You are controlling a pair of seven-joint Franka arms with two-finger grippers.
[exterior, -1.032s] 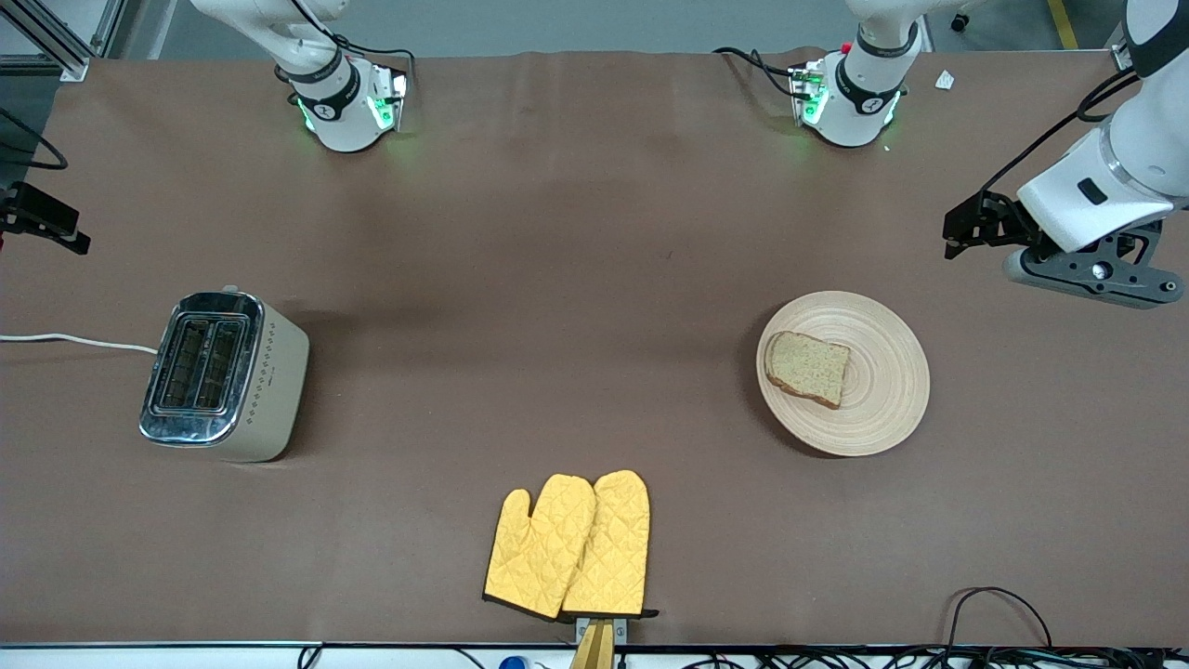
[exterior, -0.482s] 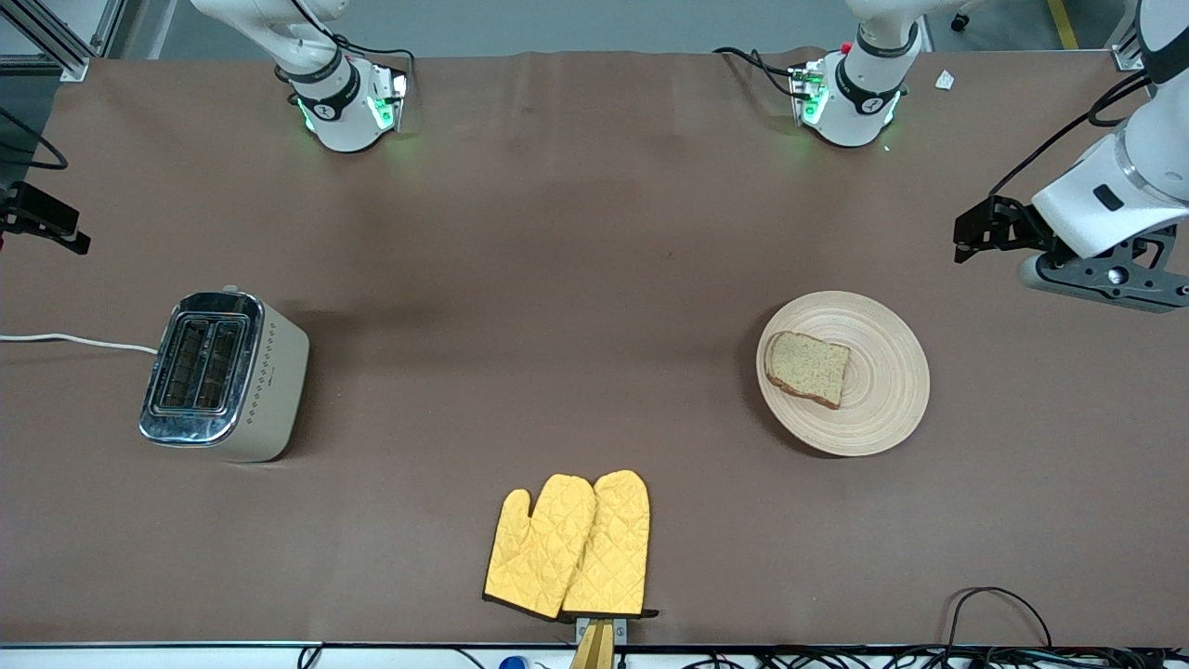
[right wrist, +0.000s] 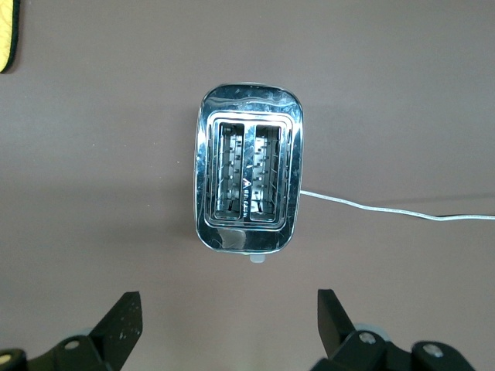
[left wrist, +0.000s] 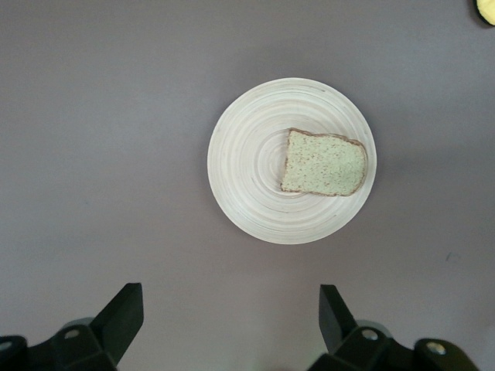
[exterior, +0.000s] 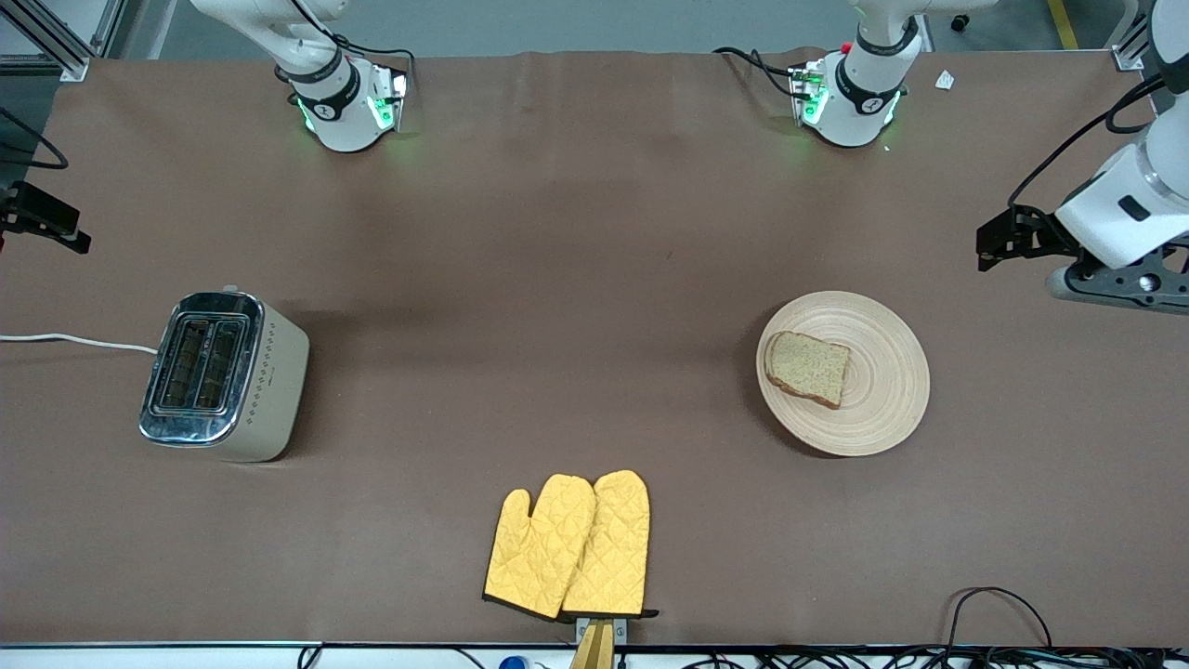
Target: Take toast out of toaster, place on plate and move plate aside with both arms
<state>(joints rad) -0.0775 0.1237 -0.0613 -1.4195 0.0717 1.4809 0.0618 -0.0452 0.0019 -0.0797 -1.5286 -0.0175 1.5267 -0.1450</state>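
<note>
Toast [exterior: 807,369]: I see it lying flat on the plate [exterior: 882,409], off-centre toward the toaster's end of the table. I read it as already delivered.
Plate: it sits on the brown table [exterior: 557,279], well apart from the toaster [exterior: 223,375], toward the left arm's end. I judge it set aside there, so the middle of the table is free.
Toaster: both slots look empty in the right wrist view [right wrist: 249,179]; its white cord [exterior: 74,341] trails off the table edge.
Left gripper [left wrist: 228,317]: released, fingers spread wide, nothing between them. It hangs high over the table with the plate in its wrist view [left wrist: 247,162]; in the front view the gripper [exterior: 1008,243] is up near the left arm's end. I take this as a parked pose.
Right gripper [right wrist: 228,317]: also released and empty, looking straight down on the toaster. I judge it is waiting.
Oven mitts [exterior: 568,546]: nearer the front camera than the plate, between it and the toaster, untouched.
</note>
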